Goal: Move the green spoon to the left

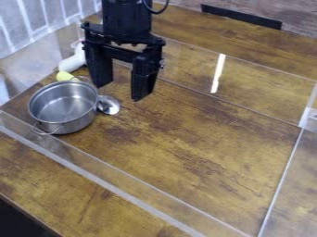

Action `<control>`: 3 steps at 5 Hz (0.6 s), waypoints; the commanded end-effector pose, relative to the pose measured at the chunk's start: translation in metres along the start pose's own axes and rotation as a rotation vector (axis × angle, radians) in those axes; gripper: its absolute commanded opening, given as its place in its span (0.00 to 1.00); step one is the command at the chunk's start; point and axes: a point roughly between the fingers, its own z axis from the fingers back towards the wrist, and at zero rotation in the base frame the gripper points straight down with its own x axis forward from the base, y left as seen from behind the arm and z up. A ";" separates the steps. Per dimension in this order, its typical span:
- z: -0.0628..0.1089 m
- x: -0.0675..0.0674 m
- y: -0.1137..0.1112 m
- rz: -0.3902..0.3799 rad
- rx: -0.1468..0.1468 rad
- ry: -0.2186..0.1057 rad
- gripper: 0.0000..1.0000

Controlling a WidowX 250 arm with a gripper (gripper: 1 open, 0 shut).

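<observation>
The green spoon shows its yellow-green end (65,76) just behind the steel pot (65,105), at the left of the wooden table. A small shiny rounded piece (109,106) lies right of the pot; I cannot tell whether it belongs to the spoon. My black gripper (119,91) points straight down over this spot and is open, with nothing between its fingers. Its left finger (95,72) stands near the yellow-green end, and its right finger (144,81) is right of the shiny piece. I cannot tell whether the fingers touch the table.
A low clear plastic wall (161,81) runs around the wooden work area. A white object (74,60) leans at the back left by a white railing (37,23). Bare wood (210,139) stretches to the right and front.
</observation>
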 end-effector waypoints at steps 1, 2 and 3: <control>0.025 -0.003 -0.008 -0.026 0.005 -0.083 1.00; 0.025 -0.002 -0.009 -0.029 0.007 -0.083 1.00; 0.026 0.000 -0.005 -0.016 0.011 -0.087 1.00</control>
